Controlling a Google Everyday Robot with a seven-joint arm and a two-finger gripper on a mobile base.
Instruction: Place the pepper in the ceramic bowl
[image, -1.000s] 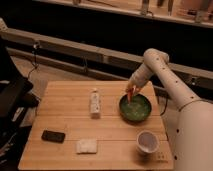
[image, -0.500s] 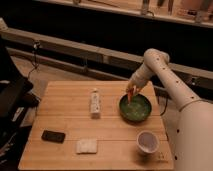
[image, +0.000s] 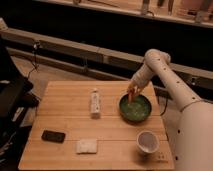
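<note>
your gripper is clamped on the pepper, hanging just above the far-left rim of the ceramic bowl on the counter.

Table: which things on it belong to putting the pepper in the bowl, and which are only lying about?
Job: pepper, held in the shut claw above the green bowl.
Lying about: white bottle, white cup, flat black item, white pad.
</note>
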